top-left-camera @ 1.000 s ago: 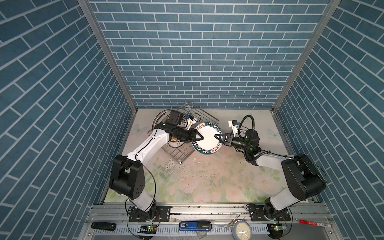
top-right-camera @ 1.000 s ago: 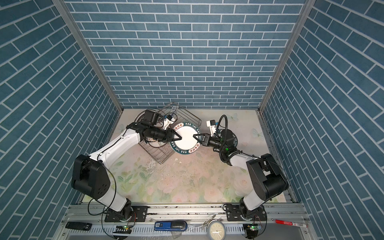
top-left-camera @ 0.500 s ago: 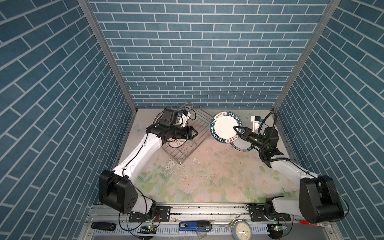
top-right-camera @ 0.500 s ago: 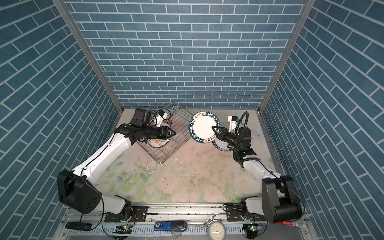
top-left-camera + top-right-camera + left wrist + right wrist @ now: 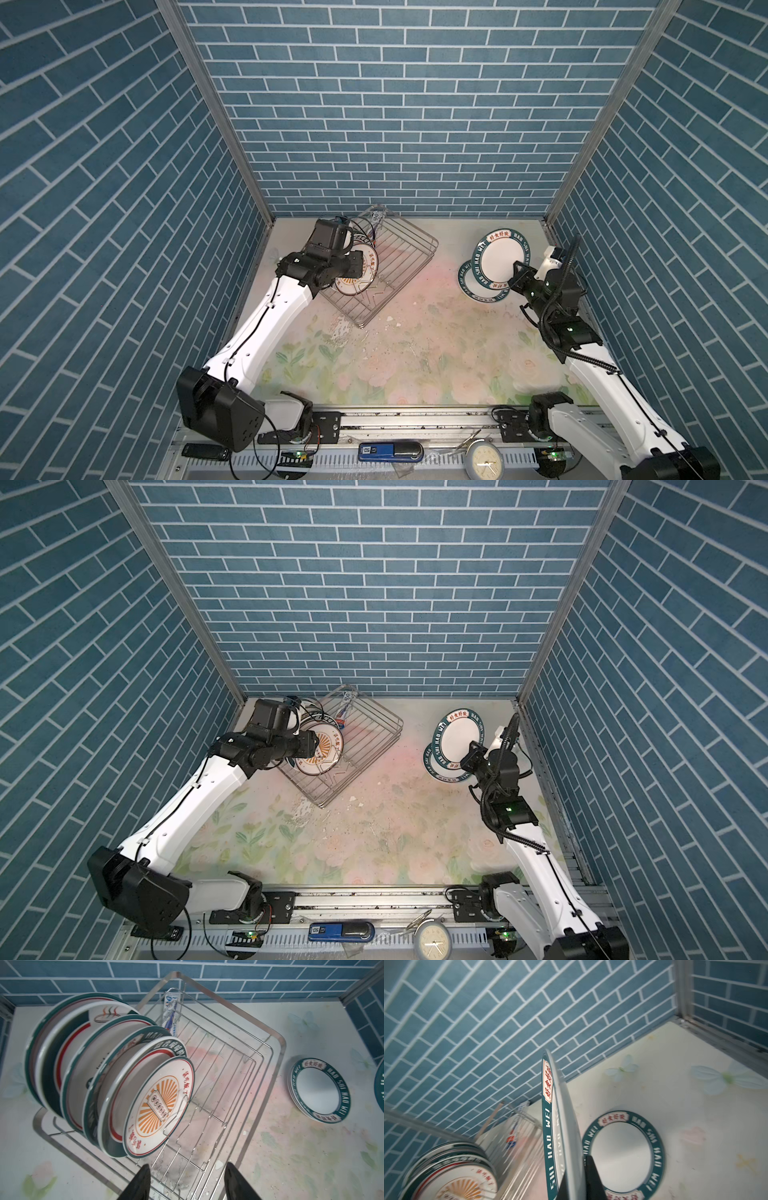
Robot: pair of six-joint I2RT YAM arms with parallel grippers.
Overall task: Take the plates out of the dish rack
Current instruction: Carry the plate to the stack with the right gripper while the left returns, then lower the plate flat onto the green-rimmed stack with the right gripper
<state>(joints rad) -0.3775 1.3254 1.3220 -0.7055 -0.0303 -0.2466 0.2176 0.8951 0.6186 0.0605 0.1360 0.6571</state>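
The silver wire dish rack (image 5: 409, 255) (image 5: 374, 729) (image 5: 276, 1036) sits at the back left of the table. Several plates stand upright in its left end, the front one (image 5: 158, 1105) with an orange sunburst. My left gripper (image 5: 187, 1168) (image 5: 359, 266) hovers open just in front of that plate, holding nothing. My right gripper (image 5: 576, 1178) (image 5: 517, 276) (image 5: 473, 754) is shut on the rim of a teal-rimmed white plate (image 5: 560, 1126) (image 5: 500, 259) (image 5: 459, 737), held tilted above a short stack of matching plates (image 5: 620, 1155) (image 5: 467, 280) (image 5: 319, 1089) lying flat at the back right.
A white and blue tube (image 5: 170, 1007) stands in the rack's far corner. Brick walls close in on three sides. White chips (image 5: 390, 319) litter the floral table near the rack. A clock (image 5: 484, 461) and a blue device (image 5: 390, 451) lie on the front rail.
My right gripper carried the plate from the middle of the table to the back right, over the stack. My left gripper let go, drew back toward the racked plates and opened wider.
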